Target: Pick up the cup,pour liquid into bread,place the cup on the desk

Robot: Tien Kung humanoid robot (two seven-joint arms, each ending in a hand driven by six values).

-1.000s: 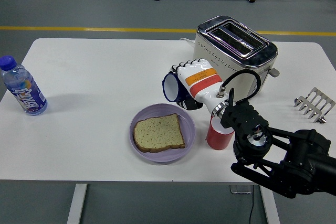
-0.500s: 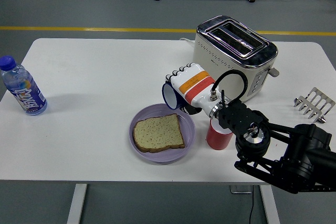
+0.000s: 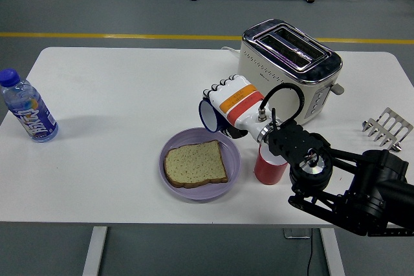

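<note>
My right hand (image 3: 226, 105), white with orange and red bands, is shut on a dark blue cup (image 3: 211, 116) with a white inside. The cup is tipped on its side, its mouth facing left and slightly down, just above the far right rim of a purple plate (image 3: 200, 190). A slice of bread (image 3: 195, 163) lies flat on the plate. I cannot see any liquid. The black right arm (image 3: 336, 185) comes in from the lower right.
A silver toaster (image 3: 288, 66) stands right behind the hand. A red cup (image 3: 268, 167) stands beside the plate, under the wrist. A water bottle (image 3: 28, 109) sits at the left edge, a metal rack (image 3: 386, 128) at the right.
The right hand with the cup has turned slightly in place, and the forearm has turned. Plate, bread and the other objects have not moved.
</note>
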